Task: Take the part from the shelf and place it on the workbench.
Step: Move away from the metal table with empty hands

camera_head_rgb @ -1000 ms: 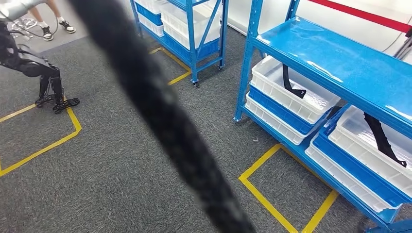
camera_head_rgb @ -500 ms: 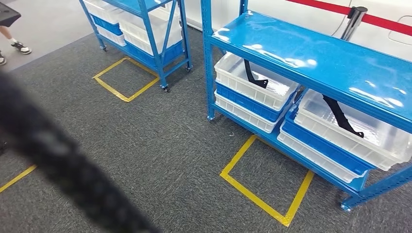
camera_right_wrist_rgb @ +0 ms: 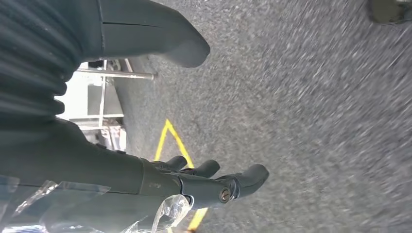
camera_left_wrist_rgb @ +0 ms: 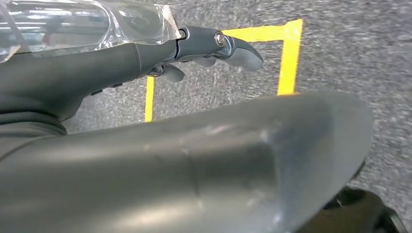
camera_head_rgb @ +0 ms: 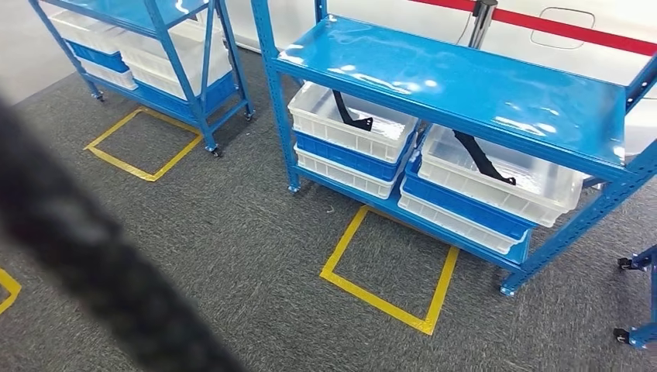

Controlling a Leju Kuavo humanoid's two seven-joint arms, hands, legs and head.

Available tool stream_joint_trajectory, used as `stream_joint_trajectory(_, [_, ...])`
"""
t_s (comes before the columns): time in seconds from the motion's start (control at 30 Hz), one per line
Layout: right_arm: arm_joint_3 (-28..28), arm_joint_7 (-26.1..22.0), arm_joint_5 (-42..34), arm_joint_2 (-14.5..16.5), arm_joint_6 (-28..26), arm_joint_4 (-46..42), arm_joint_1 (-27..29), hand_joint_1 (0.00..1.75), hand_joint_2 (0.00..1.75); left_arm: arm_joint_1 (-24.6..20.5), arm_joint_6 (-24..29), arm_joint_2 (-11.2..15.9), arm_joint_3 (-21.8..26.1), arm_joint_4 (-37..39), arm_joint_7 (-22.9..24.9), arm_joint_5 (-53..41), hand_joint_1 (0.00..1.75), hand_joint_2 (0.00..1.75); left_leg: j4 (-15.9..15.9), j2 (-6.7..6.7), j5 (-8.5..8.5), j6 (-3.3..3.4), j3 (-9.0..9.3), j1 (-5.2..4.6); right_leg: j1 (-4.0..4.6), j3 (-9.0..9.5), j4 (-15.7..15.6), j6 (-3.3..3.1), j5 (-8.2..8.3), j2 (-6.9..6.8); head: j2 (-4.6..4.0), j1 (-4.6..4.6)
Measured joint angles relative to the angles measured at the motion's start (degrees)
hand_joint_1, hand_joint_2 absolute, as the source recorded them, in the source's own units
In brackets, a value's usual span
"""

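Note:
Two black strap-like parts lie in white bins on the lower level of the blue shelf: one part in the left bin, the other part in the right bin. My left hand hangs over the grey carpet with its fingers stretched out and apart from the thick thumb, holding nothing. My right hand also hangs above the carpet, its fingers spread away from the thumb and empty. Both hands are far from the shelf.
A yellow taped square marks the carpet in front of the shelf. A second blue shelf with bins stands at the far left beside another taped square. A blurred dark cable crosses the near left. Cart wheels show at the right edge.
The whole picture has shifted: the camera has turned, bringing the shelf with the two parts to the middle. The person and the seated dark robot at the left have passed out of frame.

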Motion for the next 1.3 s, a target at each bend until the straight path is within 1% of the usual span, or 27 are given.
stream_joint_trajectory(0.07, [0.0, 0.0, 0.0, 0.1, 0.0, 0.0, -0.2, 0.00, 1.75, 0.0, 0.0, 0.1, 0.0, 0.0, 0.0, 0.0, 0.00, 0.00, 0.7, 0.78, -0.69, -1.11, 0.04, 0.05, -0.25, 2.54, -4.7, -0.20, 1.14, -1.58, 0.00, -0.01])
stream_joint_trajectory(0.1, [0.0, 0.0, 0.0, 0.2, 0.0, 0.0, -0.2, 0.00, 1.75, 0.0, 0.0, 0.1, 0.0, 0.0, 0.0, 0.0, 0.00, 0.00, 0.7, 1.18, -0.93, -1.44, 0.14, -0.01, -0.12, 2.56, -5.1, -0.75, 1.04, -1.51, 0.00, -0.02])
stream_joint_trajectory(0.17, [0.0, 0.0, 0.0, 0.1, 0.0, 0.0, -0.1, 0.00, 1.75, -0.2, 0.0, 0.1, 0.0, 0.0, 0.0, 0.0, 0.00, 0.00, 0.6, 1.67, -1.15, -1.79, 0.58, 0.27, 0.05, 2.25, -5.1, -1.95, 1.21, -0.15, 0.00, -0.09])
stream_joint_trajectory(0.23, [0.0, 0.0, 0.0, 0.0, 0.0, 0.0, -0.2, 0.00, 1.75, -0.3, 0.0, 0.1, 0.0, 0.0, 0.0, 0.0, 0.00, 0.00, 3.0, -0.24, -3.15, -2.05, -0.17, 0.57, 0.08, 2.06, -5.1, -2.72, 1.54, 1.07, 0.00, -0.10])
stream_joint_trajectory(0.3, [0.0, 0.0, 0.0, 0.0, 0.0, 0.0, -0.3, 0.00, 1.75, -0.1, 0.0, 0.1, 0.0, 0.0, 0.1, 0.1, 0.00, 0.00, 10.0, -3.03, -7.28, -2.04, -3.27, 0.47, 0.29, 1.70, -5.1, -3.28, 1.88, 2.29, 0.00, -0.11])
stream_joint_trajectory(0.33, [0.0, 0.1, 0.0, 0.0, 0.0, 0.0, -0.4, 0.00, 1.75, 0.0, 0.0, 0.1, 0.0, 0.0, 0.2, 0.1, 0.00, 0.00, 14.1, -3.68, -9.06, -1.87, -5.24, 0.30, 0.50, 1.48, -5.1, -3.49, 2.02, 3.03, 0.00, -0.11])
stream_joint_trajectory(0.37, [0.0, 0.1, 0.0, 0.1, 0.0, 0.0, -0.3, 0.00, 1.75, 0.1, -0.1, 0.1, 0.0, 0.0, 0.3, 0.1, 0.00, 0.00, 17.1, -4.02, -9.96, -1.60, -6.76, 0.09, 0.75, 1.32, -5.1, -3.66, 2.15, 3.80, 0.00, -0.11])
stream_joint_trajectory(0.4, [0.0, 0.2, 0.0, 0.1, 0.0, 0.0, -0.3, 0.00, 1.75, 0.2, -0.1, 0.1, 0.0, 0.0, 0.3, 0.2, 0.00, 0.00, 18.1, -4.26, -9.73, -1.15, -7.39, -0.20, 1.03, 1.20, -5.1, -3.79, 2.27, 4.60, 0.00, -0.11])
stream_joint_trajectory(0.43, [0.0, 0.3, 0.0, 0.1, 0.0, 0.0, -0.3, 0.00, 1.75, 0.2, -0.1, 0.1, 0.0, 0.0, 0.4, 0.2, 0.00, 0.00, 16.6, -4.53, -8.39, -0.52, -6.88, -0.53, 1.29, 1.15, -5.1, -3.88, 2.39, 5.37, 0.00, -0.11])
stream_joint_trajectory(0.47, [0.0, 0.3, 0.0, 0.1, 0.0, 0.0, -0.2, 0.00, 1.75, 0.1, -0.2, 0.1, 0.0, 0.0, 0.4, 0.2, 0.00, 0.00, 13.1, -5.11, -6.34, 0.32, -5.36, -0.97, 1.53, 1.14, -5.1, -3.95, 2.53, 6.09, 0.00, -0.11])
stream_joint_trajectory(0.5, [0.0, 0.4, 0.0, 0.2, 0.0, 0.0, -0.3, 0.00, 1.75, 0.0, -0.2, 0.2, 0.0, 0.0, 0.4, 0.2, 0.00, 0.00, 8.6, -6.50, -4.25, 1.34, -3.41, -1.50, 1.58, 1.11, -5.2, -4.02, 2.70, 6.74, 0.00, -0.11])
stream_joint_trajectory(0.57, [0.0, 0.4, 0.0, 0.4, 0.0, 0.0, -0.3, 0.00, 1.75, 0.0, -0.2, 0.3, 0.0, 0.0, 0.5, 0.2, 0.00, 0.00, 2.3, -9.00, -1.51, 2.92, -0.63, -2.54, 1.61, 1.07, -5.3, -3.88, 3.01, 8.06, 0.00, -0.14])
stream_joint_trajectory(0.6, [0.0, 0.4, 0.0, 0.5, 0.0, 0.0, -0.3, 0.00, 1.75, -0.1, -0.2, 0.3, 0.0, 0.0, 0.7, 0.2, 0.00, 0.44, 1.2, -9.60, -1.06, 3.30, -0.17, -2.90, 1.50, 1.01, -5.4, -3.67, 3.19, 8.69, 0.00, -0.15])
stream_joint_trajectory(0.67, [0.0, 0.4, 0.0, 0.4, 0.0, 0.0, -0.2, 0.00, 1.75, -0.2, -0.2, 0.3, 0.0, 0.0, 0.8, 0.2, 0.00, 1.31, 0.2, -8.40, -0.34, 3.35, 0.07, -2.88, 1.56, 0.91, -5.8, -3.04, 3.65, 9.93, 0.00, -0.17])
stream_joint_trajectory(0.7, [0.0, 0.4, 0.0, 0.3, 0.0, 0.0, -0.1, 0.00, 1.75, -0.3, -0.2, 0.3, 0.0, 0.0, 0.8, 0.2, 0.00, 1.75, -0.5, -7.71, 0.20, 3.18, 0.34, -2.64, 1.75, 0.71, -5.6, -2.74, 3.45, 9.35, 0.00, -0.10])
stream_joint_trajectory(0.73, [0.0, 0.4, 0.0, 0.3, 0.0, 0.0, -0.1, 0.00, 1.75, -0.3, -0.2, 0.2, 0.0, 0.0, 0.8, 0.2, 0.00, 1.75, -1.3, -6.97, 0.80, 3.04, 0.58, -2.37, 1.94, 0.20, -4.6, -2.44, 2.61, 8.15, -0.01, -0.06])
stream_joint_trajectory(0.8, [0.1, 0.2, 0.0, 0.2, 0.0, 0.0, -0.2, 0.00, 1.75, -0.2, -0.2, 0.2, 0.0, 0.0, 0.6, 0.2, 0.00, 1.75, -2.2, -5.44, 1.50, 2.76, 0.75, -2.14, 2.08, -2.14, 0.6, -1.85, -1.11, 4.72, -0.01, 0.09])
stream_joint_trajectory(0.87, [0.1, 0.1, 0.0, 0.2, 0.0, 0.0, -0.3, 0.00, 1.75, 0.1, -0.2, 0.1, 0.0, 0.0, 0.4, 0.3, 0.00, 1.75, -2.2, -3.67, 1.58, 2.72, 0.48, -2.07, 1.68, -4.79, 7.2, -1.23, -4.52, 3.28, 0.00, 0.12])
stream_joint_trajectory(0.9, [0.2, 0.1, 0.0, 0.2, 0.0, 0.0, -0.3, 0.00, 1.75, 0.2, -0.2, 0.1, 0.0, 0.0, 0.3, 0.3, 0.00, 1.75, -2.2, -2.81, 1.60, 2.65, 0.38, -2.00, 1.41, -5.03, 8.6, -0.92, -4.85, 2.92, 0.00, 0.10])
stream_joint_trajectory(0.93, [0.2, 0.0, 0.0, 0.1, 0.0, 0.0, -0.3, 0.00, 1.75, 0.2, -0.2, 0.1, 0.0, 0.0, 0.2, 0.4, 0.00, 1.75, -2.2, -2.04, 1.61, 2.53, 0.33, -1.88, 1.14, -4.10, 7.6, -0.59, -4.12, 2.61, 0.00, 0.09])
stream_joint_trajectory(1.0, [0.4, -0.1, 0.0, 0.0, 0.0, 0.0, -0.3, 0.00, 1.75, 0.1, -0.2, 0.0, 0.0, 0.0, 0.0, 0.4, 0.00, 1.75, -1.8, -0.83, 1.47, 1.98, 0.34, -1.65, 0.69, 0.64, 0.2, 0.03, -1.03, 1.09, 0.00, 0.08])
stream_joint_trajectory(1.03, [0.4, -0.1, 0.0, 0.0, 0.0, 0.0, -0.3, 0.00, 1.31, 0.0, -0.2, 0.0, 0.0, 0.0, 0.0, 0.4, 0.00, 1.75, -1.5, -0.37, 1.23, 1.55, 0.23, -1.65, 0.62, 2.88, -3.6, -0.01, 0.21, 0.24, 0.00, 0.07])
stream_joint_trajectory(1.07, [0.4, -0.1, 0.0, 0.0, -0.1, 0.0, -0.3, 0.00, 0.87, 0.0, -0.2, 0.0, 0.0, 0.0, 0.0, 0.4, 0.00, 1.75, -1.2, 0.01, 1.00, 1.11, 0.15, -1.71, 0.62, 4.36, -6.2, -0.39, 0.95, -0.38, 0.00, 0.03])
stream_joint_trajectory(1.13, [0.5, 0.0, 0.3, 0.0, -0.5, 0.0, -0.2, 0.00, 0.00, -0.2, -0.2, 0.0, 0.0, 0.0, 0.0, 0.4, 0.00, 1.75, -0.9, 0.63, 0.76, 0.36, 0.06, -1.78, 0.90, 4.84, -7.4, -1.68, 1.30, -0.30, 0.00, -0.06])
stream_joint_trajectory(1.17, [0.5, 0.4, 0.5, 0.0, -0.9, 0.1, -0.1, 0.00, 0.00, -0.3, -0.2, 0.0, 0.0, 0.0, 0.0, 0.3, 0.00, 1.75, -0.9, 0.85, 0.77, 0.11, 0.10, -1.70, 0.91, 4.72, -7.5, -2.32, 1.44, 0.02, 0.00, -0.10])
stream_joint_trajectory(1.23, [0.7, 1.4, 1.0, -0.1, -1.8, 0.1, -0.1, 0.00, 0.00, -0.4, -0.2, -0.1, 0.0, 0.0, 0.1, 0.2, 0.00, 1.75, 0.7, -0.40, -0.45, -0.57, -0.45, -1.35, 0.81, 4.51, -7.6, -3.17, 1.81, 0.46, 0.00, -0.14])
stream_joint_trajectory(1.3, [0.9, 2.2, 1.2, -0.1, -2.7, 0.1, -0.3, 0.00, 0.00, -0.3, -0.2, -0.1, 0.0, 0.0, 0.2, 0.2, 0.00, 1.75, 6.5, -2.80, -4.18, -1.32, -2.95, -0.99, 0.68, 4.16, -7.7, -3.71, 2.17, 0.88, 0.00, -0.20])
